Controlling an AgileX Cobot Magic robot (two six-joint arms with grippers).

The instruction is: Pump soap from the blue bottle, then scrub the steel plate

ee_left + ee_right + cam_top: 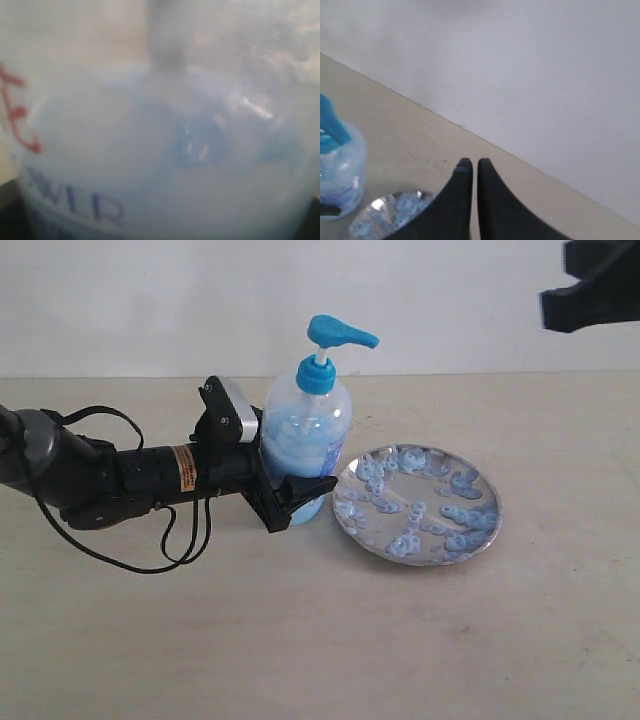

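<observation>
My left gripper (295, 485) clamps the lower body of the tall clear plastic pump bottle (310, 430), which stands on the tan tabletop (300, 640) just beside the small round steel plate (497, 502). The arm reaches in low and level. My right gripper (471, 162) hangs high and off to the right of the plate, fingers pressed together on nothing. Pale blue soap blobs (462, 512) dot the plate. Pumping well likely means pressing straight down on the bright blue pump head (340, 335) while I brace the bottle upright.
</observation>
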